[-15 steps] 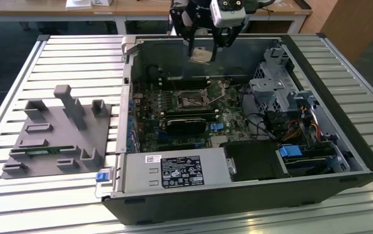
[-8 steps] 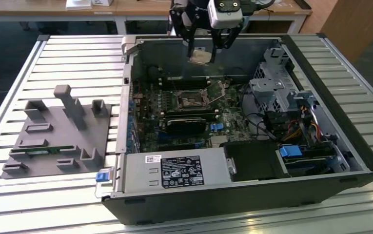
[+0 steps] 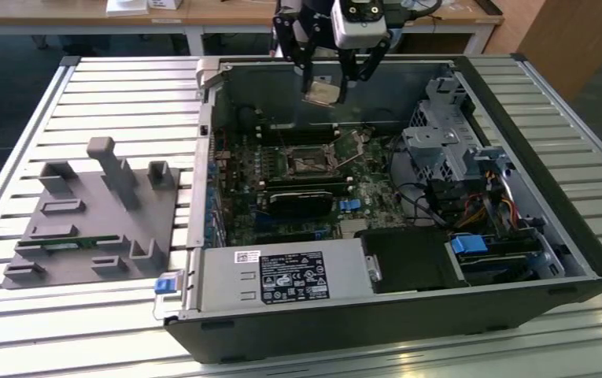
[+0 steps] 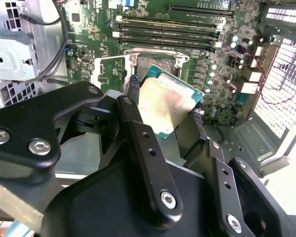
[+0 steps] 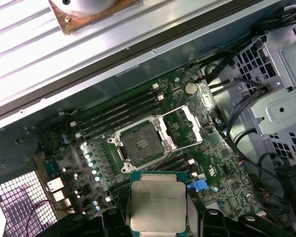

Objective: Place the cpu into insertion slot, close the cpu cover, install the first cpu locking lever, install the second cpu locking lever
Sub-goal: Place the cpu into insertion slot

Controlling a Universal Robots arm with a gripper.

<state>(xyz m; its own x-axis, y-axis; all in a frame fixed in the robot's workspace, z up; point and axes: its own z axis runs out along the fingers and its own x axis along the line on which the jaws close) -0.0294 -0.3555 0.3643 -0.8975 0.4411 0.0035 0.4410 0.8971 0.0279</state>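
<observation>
My gripper point(image 3: 323, 89) hangs over the back of the open computer case point(image 3: 584, 260), shut on the cpu point(image 3: 319, 96). The cpu's dull metal top point(image 5: 157, 201) with its green edge sits between the two black fingers point(image 4: 133, 86) in both wrist views, held by opposite edges. Below and apart from it lies the insertion slot point(image 5: 138, 143), a square socket with a dark centre, uncovered. The cpu cover point(image 5: 183, 126) is flipped open beside the slot, with the board showing through its window. In the exterior view the slot point(image 3: 306, 164) is in the middle of the motherboard.
A grey fixture block point(image 3: 101, 213) stands on the slatted table at the exterior view's left. Inside the case are a black card point(image 3: 301, 201), the power supply point(image 3: 279, 276), a drive cage point(image 3: 448, 142) with cables, and memory slots point(image 5: 118, 111) beside the socket.
</observation>
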